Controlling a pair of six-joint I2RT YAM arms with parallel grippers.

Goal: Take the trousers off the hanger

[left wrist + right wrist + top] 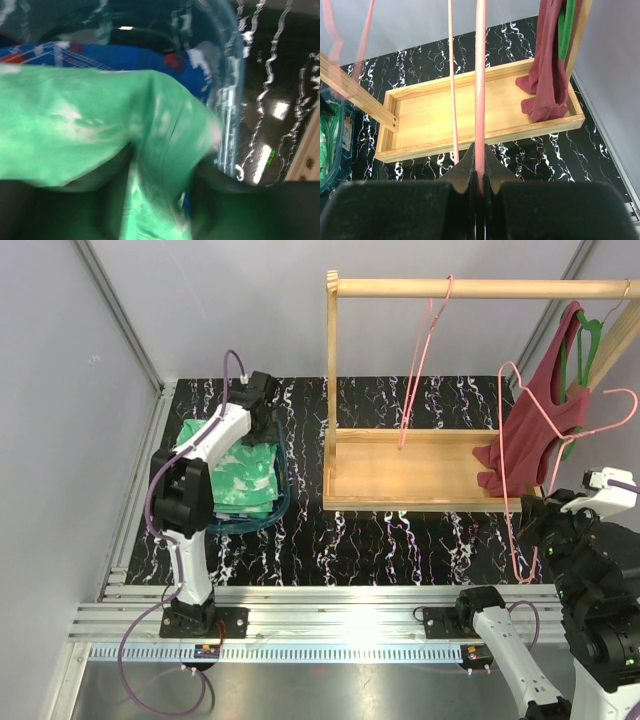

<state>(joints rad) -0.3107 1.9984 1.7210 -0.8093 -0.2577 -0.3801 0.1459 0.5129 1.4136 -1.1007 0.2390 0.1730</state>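
The green mottled trousers [245, 475] lie in a clear bin [283, 502] at the left. In the left wrist view the green cloth [75, 115] covers the left and lower middle of the frame, with the blue patched trousers [125, 55] under it. My left gripper [262, 398] is at the bin's far side. Its fingers stand apart, and green cloth runs up between them [162, 200]. My right gripper [530, 512] is shut on the wire of a bare pink hanger [508, 440], which it holds upright in front of the rack [480, 75].
A wooden rack with a tray base [400, 470] and a top rod [480, 287] stands mid-table. A second bare pink hanger [425, 350] hangs on the rod. A maroon top [535, 425] on a green hanger [583, 350] hangs at the right end.
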